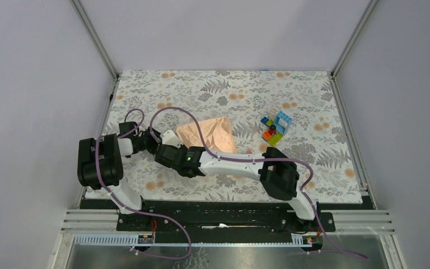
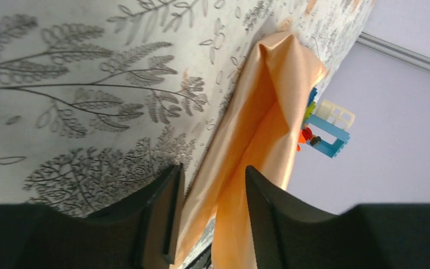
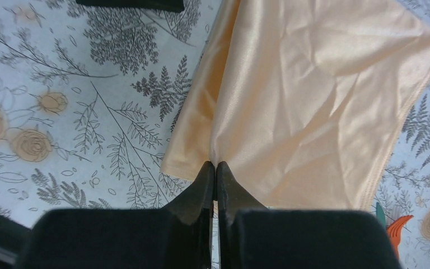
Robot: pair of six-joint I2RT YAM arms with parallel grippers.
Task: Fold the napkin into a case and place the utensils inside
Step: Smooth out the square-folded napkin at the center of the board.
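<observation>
Far left in the top view, the left gripper (image 2: 213, 171) noses in at the edge of the napkin (image 1: 210, 134). Its jaws stand apart, astride a raised fold and not clamped, likely lining up to take that side. Just right of it, the right gripper (image 3: 215, 166) is pinched tight on the cloth's near hem, presumably to lift it over for a fold. The napkin lies mid-frame on the floral mat (image 1: 313, 95), loosely doubled, not yet a packet. At lower right of the right wrist view, the utensils (image 3: 393, 224) peek out beside the cloth. Farther right, the toy blocks (image 1: 275, 128) sit apart.
</observation>
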